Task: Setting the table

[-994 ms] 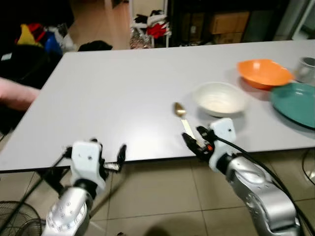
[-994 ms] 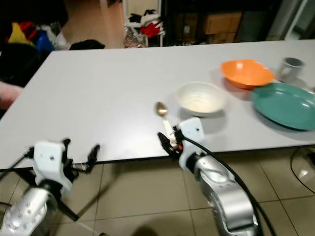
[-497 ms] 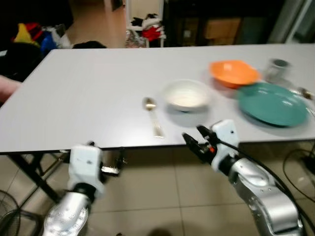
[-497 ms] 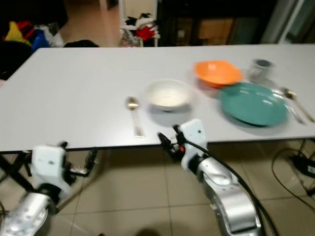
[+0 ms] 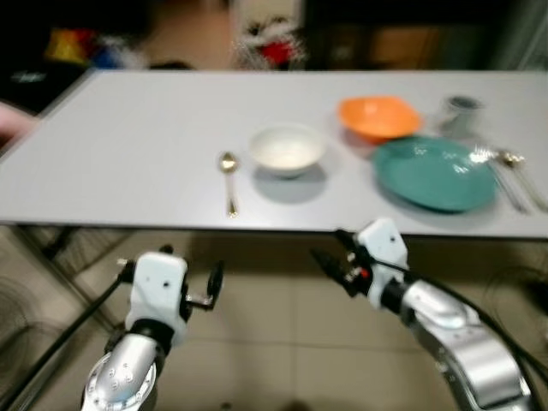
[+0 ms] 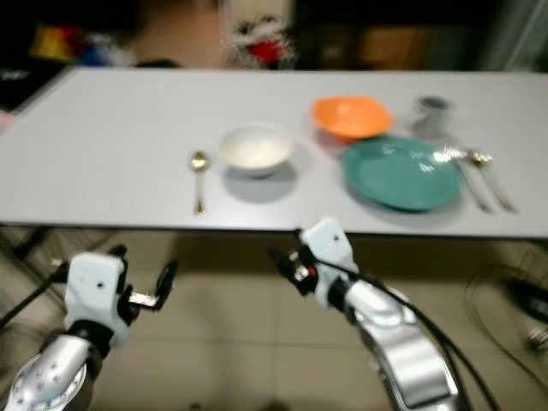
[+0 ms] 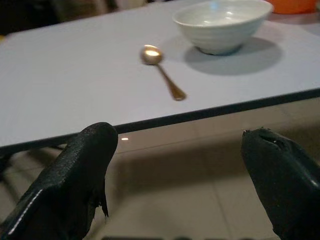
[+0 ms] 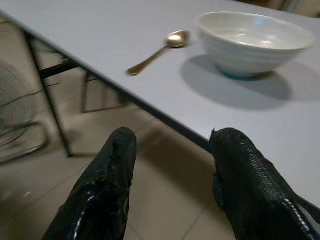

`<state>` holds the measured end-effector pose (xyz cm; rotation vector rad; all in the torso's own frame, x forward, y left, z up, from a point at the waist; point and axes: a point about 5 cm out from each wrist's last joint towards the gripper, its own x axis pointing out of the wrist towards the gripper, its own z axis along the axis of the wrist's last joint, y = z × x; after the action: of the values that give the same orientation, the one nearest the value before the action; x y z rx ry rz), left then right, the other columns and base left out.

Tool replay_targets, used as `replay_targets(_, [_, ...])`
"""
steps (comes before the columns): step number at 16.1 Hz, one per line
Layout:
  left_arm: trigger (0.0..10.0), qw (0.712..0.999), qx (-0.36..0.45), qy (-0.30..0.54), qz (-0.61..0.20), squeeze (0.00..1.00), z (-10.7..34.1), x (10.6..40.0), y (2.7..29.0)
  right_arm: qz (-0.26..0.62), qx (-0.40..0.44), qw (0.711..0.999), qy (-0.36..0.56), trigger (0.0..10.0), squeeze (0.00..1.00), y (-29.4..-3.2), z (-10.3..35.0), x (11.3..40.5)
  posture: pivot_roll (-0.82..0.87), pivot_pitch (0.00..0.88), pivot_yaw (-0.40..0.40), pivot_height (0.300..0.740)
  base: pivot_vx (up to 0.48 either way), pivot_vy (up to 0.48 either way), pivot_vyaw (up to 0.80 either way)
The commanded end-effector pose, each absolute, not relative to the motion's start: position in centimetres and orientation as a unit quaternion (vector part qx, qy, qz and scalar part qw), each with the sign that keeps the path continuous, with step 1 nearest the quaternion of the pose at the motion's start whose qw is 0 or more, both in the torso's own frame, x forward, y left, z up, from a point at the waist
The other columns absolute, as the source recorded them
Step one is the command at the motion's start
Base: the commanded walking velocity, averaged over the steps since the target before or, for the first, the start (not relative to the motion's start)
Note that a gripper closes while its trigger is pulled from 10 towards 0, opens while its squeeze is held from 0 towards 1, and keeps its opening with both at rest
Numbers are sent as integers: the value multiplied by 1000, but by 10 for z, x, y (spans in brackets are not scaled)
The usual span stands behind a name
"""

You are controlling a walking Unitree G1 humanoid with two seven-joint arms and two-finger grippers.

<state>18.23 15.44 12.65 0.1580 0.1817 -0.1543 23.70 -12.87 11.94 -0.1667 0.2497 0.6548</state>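
**Head views: spoon set down, both end effectors now off the desk**

We see the gold spoon (image 5: pixel 228 181) lying flat on the grey desk (image 5: pixel 128 145), just to the left of the white bowl (image 5: pixel 287 149) and not touching it. A second ago the right end effector (image 5: pixel 336 254) was at the spoon's handle on the near edge; now it hangs above desk height and nearer than that edge, over the tiled floor (image 5: pixel 274 342), its fingers spread fairly wide and holding nothing. We judge the spoon placed and this step finished.

The left end effector (image 5: pixel 171 287) also sits above desk height, short of the near edge, jaws wide and empty, with its wrist view looking across at the spoon and bowl.

Compared with the earlier frame, the whole scene has slid: the bowl and spoon now sit further left and farther off, and more of the right side of the desk has come into view. That is our camera moving as we step back, not the dishes shifting. To the right of the bowl stand the orange bowl (image 5: pixel 378 115), the teal plate (image 5: pixel 432 174) nearer than it, a grey cup (image 5: pixel 461 107) at the far right, and cutlery (image 6: pixel 476 175) just right of the plate. The picture is blurred, so finer detail escapes us.
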Motion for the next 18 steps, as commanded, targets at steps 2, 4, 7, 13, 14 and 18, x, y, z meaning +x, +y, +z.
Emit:
replay_targets(2, [10000, 992, 85, 82, -44, 0, 131, 181, 164, 340, -58, 934, 94, 10000, 0, -122, 130, 242, -9, 0, 49, 740, 0, 0, 800])
replay_targets(4, [10000, 993, 83, 73, -38, 0, 136, 183, 166, 337, -28, 938, 82, 10000, 0, -121, 134, 245, 7, 0, 40, 740, 0, 0, 800])
replay_targets(7, [10000, 993, 85, 69, -36, 0, 138, 184, 168, 351, -16, 932, 85, 10000, 0, -117, 131, 242, 12, 0, 45, 740, 0, 0, 800])
replay_targets(13, [10000, 993, 87, 71, -40, 0, 138, 184, 169, 347, -6, 934, 80, 10000, 0, -115, 130, 241, 10, 0, 70, 740, 0, 0, 800])
replay_targets(14, [10000, 993, 86, 71, -40, 0, 138, 184, 169, 345, -6, 935, 79, 10000, 0, -114, 130, 241, 10, 0, 70, 740, 0, 0, 800])
replay_targets(18, [10000, 995, 83, 54, -21, 0, 136, 193, 177, 237, 7, 970, 59, 10000, 0, -135, 131, 244, -37, 0, 122, 740, 0, 0, 800])
